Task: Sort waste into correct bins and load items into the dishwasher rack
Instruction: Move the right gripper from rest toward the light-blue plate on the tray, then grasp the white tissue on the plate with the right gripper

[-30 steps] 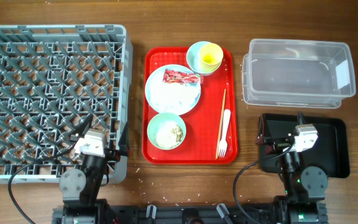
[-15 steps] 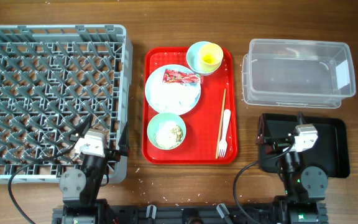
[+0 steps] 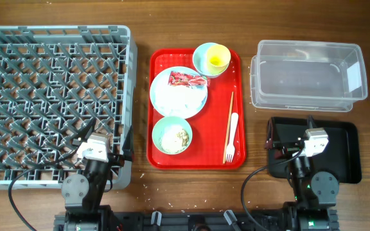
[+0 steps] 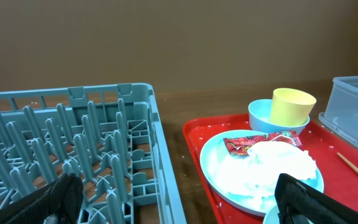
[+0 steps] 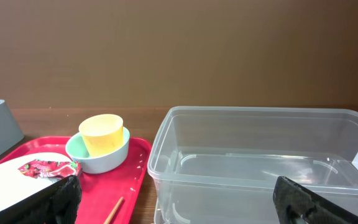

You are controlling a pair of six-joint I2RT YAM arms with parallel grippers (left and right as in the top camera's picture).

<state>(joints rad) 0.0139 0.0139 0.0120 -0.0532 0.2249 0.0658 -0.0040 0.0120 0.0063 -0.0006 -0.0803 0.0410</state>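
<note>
On the red tray [image 3: 196, 154] lie a mint plate [image 3: 178, 92] bearing a red wrapper [image 3: 186, 79] and white tissue [image 3: 174, 97], a bowl [image 3: 202, 61] holding the yellow cup [image 3: 218, 59], a second bowl [image 3: 171, 135] with rice and scraps, chopsticks [image 3: 229, 119] and a white fork [image 3: 230, 138]. The grey dishwasher rack [image 3: 53, 102] fills the left side. My left gripper [image 4: 182, 202] hovers open at the rack's near right corner, holding nothing. My right gripper [image 5: 182, 202] is open and empty above the black tray [image 3: 342, 154], facing the clear tub [image 3: 308, 75].
Loose rice grains dot the red tray and the wooden table near its front edge [image 3: 153, 189]. The clear tub sits directly behind the black tray at the right. A narrow strip of table separates the rack from the red tray.
</note>
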